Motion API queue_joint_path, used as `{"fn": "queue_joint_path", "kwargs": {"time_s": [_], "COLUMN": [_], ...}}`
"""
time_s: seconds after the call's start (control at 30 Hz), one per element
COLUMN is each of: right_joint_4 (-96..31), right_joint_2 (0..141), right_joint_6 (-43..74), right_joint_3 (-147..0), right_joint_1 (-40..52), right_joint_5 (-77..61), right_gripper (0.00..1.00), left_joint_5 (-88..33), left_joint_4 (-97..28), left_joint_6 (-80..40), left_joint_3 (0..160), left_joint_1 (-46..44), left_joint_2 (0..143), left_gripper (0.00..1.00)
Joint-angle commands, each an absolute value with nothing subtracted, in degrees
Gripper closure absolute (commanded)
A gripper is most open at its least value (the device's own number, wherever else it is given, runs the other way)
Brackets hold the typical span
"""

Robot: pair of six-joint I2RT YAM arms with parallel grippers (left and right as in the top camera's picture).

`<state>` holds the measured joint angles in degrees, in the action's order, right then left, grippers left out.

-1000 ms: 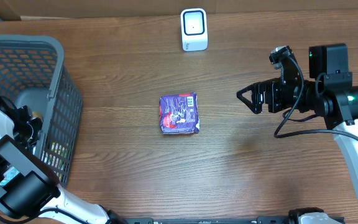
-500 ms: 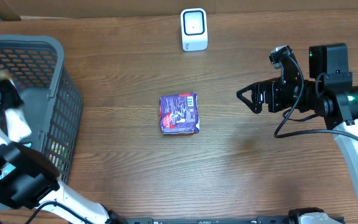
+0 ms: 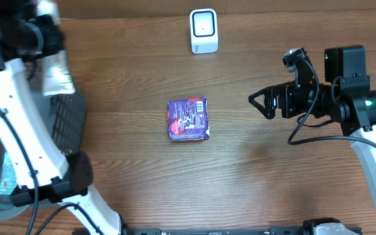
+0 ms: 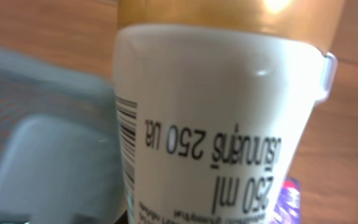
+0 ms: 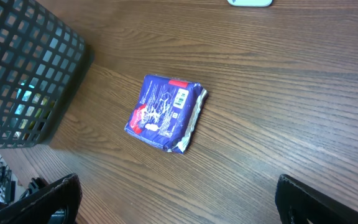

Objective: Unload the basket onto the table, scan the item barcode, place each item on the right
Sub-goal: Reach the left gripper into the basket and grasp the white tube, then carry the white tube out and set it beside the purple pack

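Left gripper (image 3: 47, 49) is pinching a white bottle with a gold cap (image 3: 57, 75), its jaws pressed nearly together on it. It is holding the bottle up off the desk (image 3: 129, 176). In the left wrist view the bottle (image 4: 216, 112) is filling most of the picture and hiding the fingers. I am reading "250 ml" upside down on its label, and a barcode (image 4: 124, 130) is running down one edge of that label. Below the bottle, the grey basket (image 4: 42, 162) is showing on one side and bare desk on the other.

The white barcode scanner (image 3: 203, 31) is standing well apart from this gripper, off toward the right arm at the far edge of the desk.

The right gripper (image 3: 258, 104) is hovering over the desk with its jaws spread wide and holding nothing. A purple snack packet (image 5: 165, 114) is lying flat on the desk ahead of it, between the two grippers, apart from both.
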<state>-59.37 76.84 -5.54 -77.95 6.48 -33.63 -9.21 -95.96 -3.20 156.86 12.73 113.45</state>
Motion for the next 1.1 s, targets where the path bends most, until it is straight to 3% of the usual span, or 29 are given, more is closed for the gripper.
{"fn": "queue_joint_path", "kwargs": {"time_s": [0.0, 0.3, 0.43, 0.67, 1.07], "right_joint_4": [-59.0, -59.2, -59.4, -60.3, -60.2], "right_joint_2": [76.6, 76.6, 76.6, 76.6, 76.6], "right_joint_6": [-5.4, -5.4, -5.4, -5.4, -5.4], "right_joint_3": [-78.8, -78.7, -78.7, -78.7, -78.7], "right_joint_1": [6.7, 6.7, 6.7, 6.7, 6.7], "right_joint_5": [-33.5, -33.5, -33.5, -33.5, -33.0], "right_gripper": [0.0, 0.0, 0.0, 0.0, 0.0], "left_joint_5": [-10.3, -9.7, -5.5, 2.6, 10.9], "left_joint_4": [-96.3, -95.7, -94.4, -94.5, -88.1], "left_joint_6": [-4.9, -5.3, -11.6, -23.8, -32.2], "left_joint_3": [158.5, 149.3, 145.1, 137.7, 120.0], "left_joint_1": [5.9, -12.6, -18.5, -21.0, -19.6], "left_joint_2": [111.4, 117.8, 123.4, 130.1, 130.5], "left_gripper": [0.96, 0.96, 0.96, 0.96, 0.95]}}
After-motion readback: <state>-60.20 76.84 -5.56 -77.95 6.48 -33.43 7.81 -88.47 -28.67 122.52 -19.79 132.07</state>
